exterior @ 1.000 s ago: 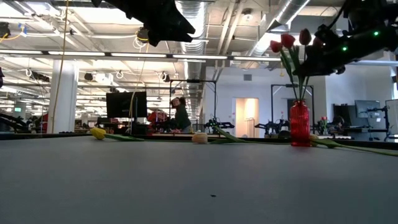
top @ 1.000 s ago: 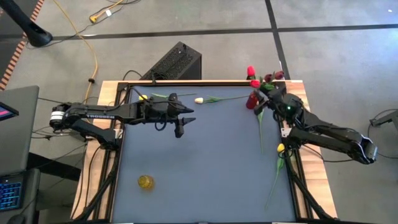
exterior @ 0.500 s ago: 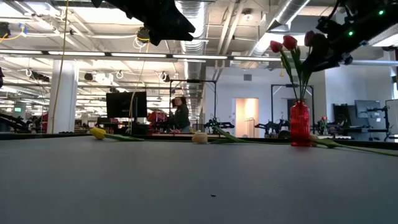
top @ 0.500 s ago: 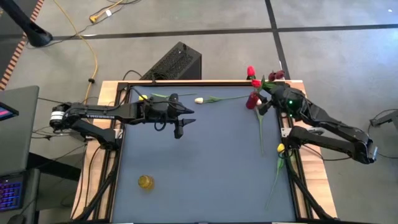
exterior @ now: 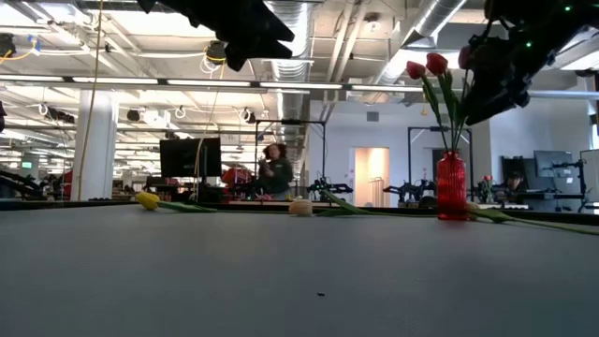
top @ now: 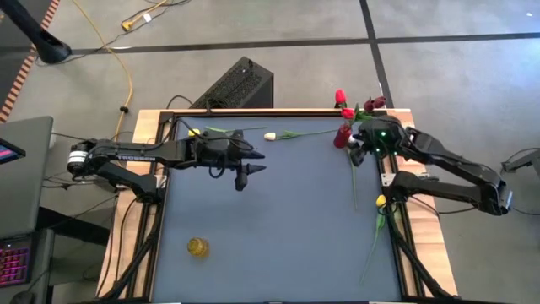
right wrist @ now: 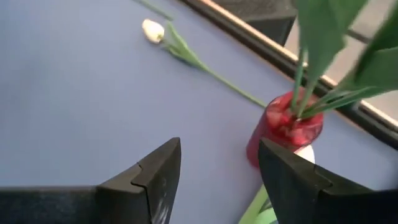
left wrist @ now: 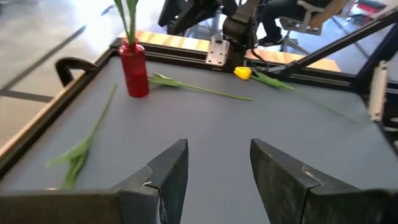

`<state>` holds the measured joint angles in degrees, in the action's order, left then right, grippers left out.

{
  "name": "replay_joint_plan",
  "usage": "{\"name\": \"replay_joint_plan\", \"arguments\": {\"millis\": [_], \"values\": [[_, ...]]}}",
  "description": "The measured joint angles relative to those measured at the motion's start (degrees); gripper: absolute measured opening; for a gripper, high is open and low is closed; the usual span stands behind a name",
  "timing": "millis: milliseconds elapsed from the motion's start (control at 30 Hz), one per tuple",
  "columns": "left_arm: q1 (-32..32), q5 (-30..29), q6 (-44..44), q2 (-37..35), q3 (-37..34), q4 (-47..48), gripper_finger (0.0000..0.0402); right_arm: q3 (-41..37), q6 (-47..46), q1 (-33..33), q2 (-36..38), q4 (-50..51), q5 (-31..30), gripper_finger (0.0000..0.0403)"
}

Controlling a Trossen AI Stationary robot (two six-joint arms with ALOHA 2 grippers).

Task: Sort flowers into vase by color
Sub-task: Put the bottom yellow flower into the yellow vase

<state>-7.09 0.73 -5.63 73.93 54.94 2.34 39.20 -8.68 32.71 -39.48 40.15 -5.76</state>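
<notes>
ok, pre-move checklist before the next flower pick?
1. Right gripper empty and open: ok; it hangs just above the red vase.
2. Red vase upright, red tulips seated: ok.
3. Left gripper open, nothing between its fingers: ok; it hovers over the table's far half.
4. White tulip lying free near the far edge: ok.
5. Yellow vase ready, near left: ok, though whether it is upright cannot tell.
6. Yellow tulip graspable at the right edge: cannot tell.

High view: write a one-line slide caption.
Red vase holds red tulips; right claw open beside it, left claw open and empty.
</notes>
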Motion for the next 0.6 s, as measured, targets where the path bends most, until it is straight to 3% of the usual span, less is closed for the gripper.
{"name": "replay_joint_plan", "arguments": {"millis": [200, 367, 600], "values": [[0.00, 4.57, -4.63, 0.00, 0.00, 2.56, 0.0160, 3.55, -1.41, -4.25, -3.54, 4.53, 0.59, 0.0240], [0.19, 8.66, -7.76, 0.00, 0.00, 6.25, 0.0160, 6.97, -4.67, -8.45, -6.34, 14.16, 1.65, 0.0240], [2.47, 9.18, -8.05, 0.00, -0.02, 8.67, 0.0160, 7.94, -14.73, -15.89, -7.50, 21.28, 6.88, 0.0240]]}}
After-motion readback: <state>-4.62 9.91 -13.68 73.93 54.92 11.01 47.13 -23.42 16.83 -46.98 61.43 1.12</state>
